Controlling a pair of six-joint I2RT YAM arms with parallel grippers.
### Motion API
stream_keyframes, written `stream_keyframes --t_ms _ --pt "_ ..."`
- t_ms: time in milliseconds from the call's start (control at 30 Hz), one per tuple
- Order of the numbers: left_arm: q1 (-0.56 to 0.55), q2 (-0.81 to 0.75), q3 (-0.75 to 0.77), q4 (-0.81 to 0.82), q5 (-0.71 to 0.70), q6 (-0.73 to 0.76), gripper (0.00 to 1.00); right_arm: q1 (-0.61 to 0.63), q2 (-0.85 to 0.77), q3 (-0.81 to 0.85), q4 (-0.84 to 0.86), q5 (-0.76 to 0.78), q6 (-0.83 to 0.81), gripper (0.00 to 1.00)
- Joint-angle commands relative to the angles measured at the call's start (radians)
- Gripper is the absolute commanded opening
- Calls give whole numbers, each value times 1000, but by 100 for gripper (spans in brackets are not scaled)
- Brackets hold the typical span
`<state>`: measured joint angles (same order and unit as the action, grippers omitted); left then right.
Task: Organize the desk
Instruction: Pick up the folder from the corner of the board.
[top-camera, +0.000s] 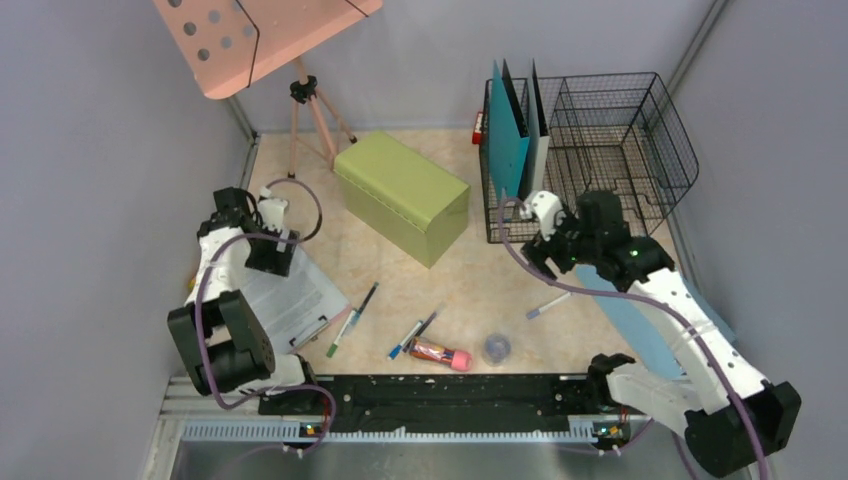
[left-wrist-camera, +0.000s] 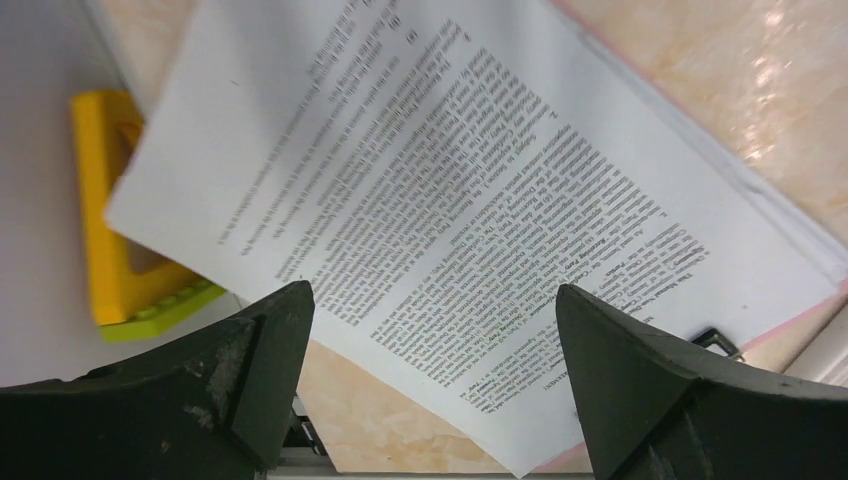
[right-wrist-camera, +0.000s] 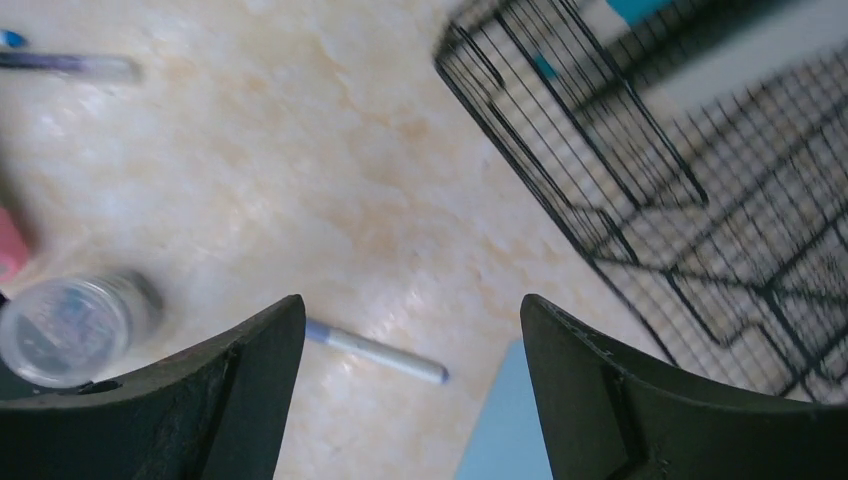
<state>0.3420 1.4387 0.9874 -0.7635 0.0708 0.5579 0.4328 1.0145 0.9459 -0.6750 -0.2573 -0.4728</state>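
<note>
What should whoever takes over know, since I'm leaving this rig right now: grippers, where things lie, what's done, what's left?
Left gripper: open, empty, over the printed sheets at the left side of the desk.
Right gripper: open, empty, above a white pen near the wire basket.
Done: two folders stand upright in the basket.
Left: loose pens, a pink tube, a clear jar, a flat blue folder and the sheets lie out on the desk. The blue folder looks the likeliest next pick.
</note>
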Motion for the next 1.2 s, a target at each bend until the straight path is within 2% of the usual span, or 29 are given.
stream_keyframes --t_ms 0,100,300,433,600,767,933,1167 --pt "-11 -129 64 -27 73 -57 97 -192 -71 -40 -192 -12 -149 79" --pt "-19 -192 70 -63 96 -65 97 -344 -72 -70 -231 -23 -220 79" --pt "-58 -327 90 -152 226 -55 97 -764 40 -105 -247 -99 -383 79" --pt "-128 -401 93 -180 253 -76 97 -938 136 -71 -239 -99 -432 81" --pt "-228 -425 92 -202 223 -108 98 -1037 250 0 -206 -21 -478 86" --pt "-276 -433 86 -197 208 -137 98 -1144 371 107 -228 -21 -562 98" --pt "-296 -423 94 -187 205 -157 98 -1238 485 189 -283 -37 -677 99" --pt "-321 -392 117 -183 207 -188 98 -1269 629 296 -359 -2 -834 98"
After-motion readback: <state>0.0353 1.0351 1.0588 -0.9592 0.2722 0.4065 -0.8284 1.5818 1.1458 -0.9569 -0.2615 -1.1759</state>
